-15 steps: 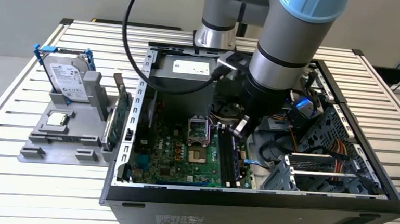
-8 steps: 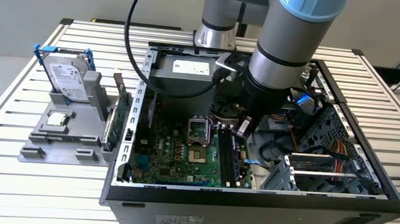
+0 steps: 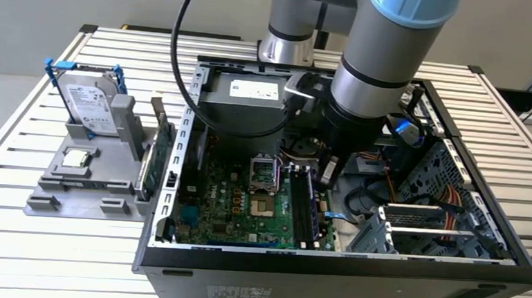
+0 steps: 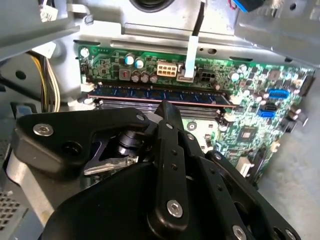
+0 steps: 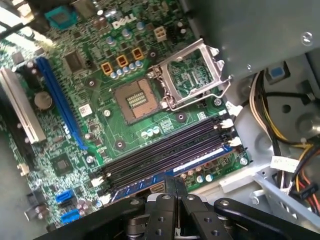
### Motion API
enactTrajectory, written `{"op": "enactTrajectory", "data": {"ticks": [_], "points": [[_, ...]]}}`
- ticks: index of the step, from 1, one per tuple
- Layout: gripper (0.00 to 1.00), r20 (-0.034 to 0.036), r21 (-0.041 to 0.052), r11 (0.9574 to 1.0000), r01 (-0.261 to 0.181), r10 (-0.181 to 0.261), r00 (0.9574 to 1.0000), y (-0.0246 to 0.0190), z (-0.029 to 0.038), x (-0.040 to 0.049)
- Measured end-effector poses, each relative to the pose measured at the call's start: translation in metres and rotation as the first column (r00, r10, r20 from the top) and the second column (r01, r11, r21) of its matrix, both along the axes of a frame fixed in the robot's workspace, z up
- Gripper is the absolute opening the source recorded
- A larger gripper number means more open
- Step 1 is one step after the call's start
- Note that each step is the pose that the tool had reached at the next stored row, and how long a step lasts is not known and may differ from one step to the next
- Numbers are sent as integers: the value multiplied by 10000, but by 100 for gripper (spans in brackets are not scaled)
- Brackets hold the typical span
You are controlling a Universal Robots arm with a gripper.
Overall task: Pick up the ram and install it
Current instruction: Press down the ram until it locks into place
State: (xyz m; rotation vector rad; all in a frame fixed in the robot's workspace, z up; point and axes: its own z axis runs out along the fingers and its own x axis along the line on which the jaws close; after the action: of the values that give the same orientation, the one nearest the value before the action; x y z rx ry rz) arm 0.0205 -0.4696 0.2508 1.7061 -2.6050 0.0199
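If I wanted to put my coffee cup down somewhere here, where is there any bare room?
The slatted metal table is bare in front of the grey plastic parts tray and along the exterior view's left edge. Inside the open black computer case it is crowded: the green motherboard, cables, and the gripper over the memory slots.

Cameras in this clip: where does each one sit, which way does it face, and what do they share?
Exterior view: off the arm, above the open computer case, showing the arm and gripper.
Second wrist view: on the arm, past the gripper onto the ram.
First wrist view: on the arm, over the gripper, facing the motherboard.
Shared: gripper, motherboard.
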Motion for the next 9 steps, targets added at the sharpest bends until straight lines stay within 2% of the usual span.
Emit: {"op": "enactTrajectory", "data": {"ticks": [4,9], "points": [[0,0,0,9976,-698,698,9976,1,-1,0],[0,0,0,9876,-1571,1571,9876,4,-3,0]]}}
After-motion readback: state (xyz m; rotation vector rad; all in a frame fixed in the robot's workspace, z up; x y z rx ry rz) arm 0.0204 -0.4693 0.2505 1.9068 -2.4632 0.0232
